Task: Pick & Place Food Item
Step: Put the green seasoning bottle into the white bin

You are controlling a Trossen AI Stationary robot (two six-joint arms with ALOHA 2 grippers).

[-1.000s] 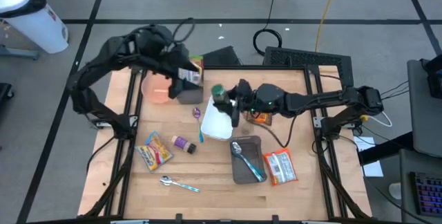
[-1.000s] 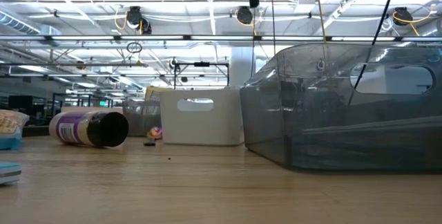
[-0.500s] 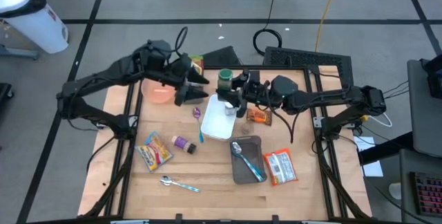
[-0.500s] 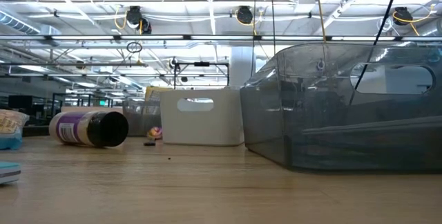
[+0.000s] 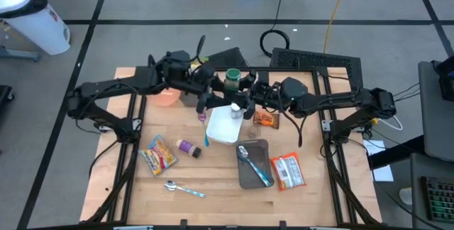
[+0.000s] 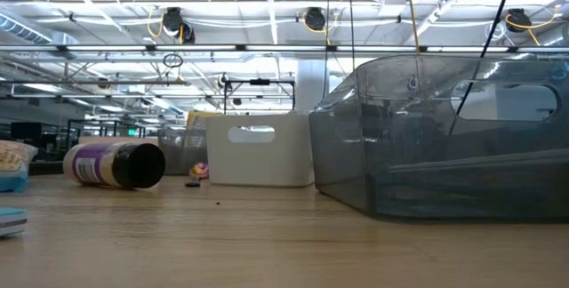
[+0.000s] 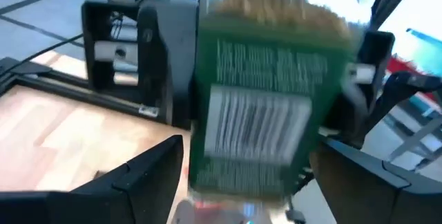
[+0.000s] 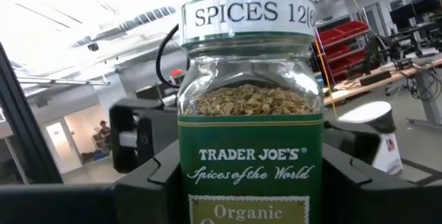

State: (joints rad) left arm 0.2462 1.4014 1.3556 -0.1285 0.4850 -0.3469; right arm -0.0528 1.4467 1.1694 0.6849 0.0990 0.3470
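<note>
While the right gripper (image 5: 240, 96) holds the spice jar (image 5: 232, 79) upright above the back of the tabletop (image 5: 213, 180), its fingers (image 8: 359, 175) are clamped on the jar's two sides, at the green label. The left gripper (image 5: 210, 94) faces it from the opposite side, its fingers (image 7: 148, 172) spread wide and flanking the jar without closing on it. Directly beneath the two grippers sits the white bin (image 5: 224, 122), with the grey bin (image 5: 253, 163) nearer the front edge holding a spoon (image 5: 245, 156). A purple jar (image 5: 188, 147) lies on its side on the tabletop beside a snack packet (image 5: 159, 153), and a red-and-white packet (image 5: 288, 171) lies just right of the grey bin. An orange bowl (image 5: 167, 97) sits under the left arm.
</note>
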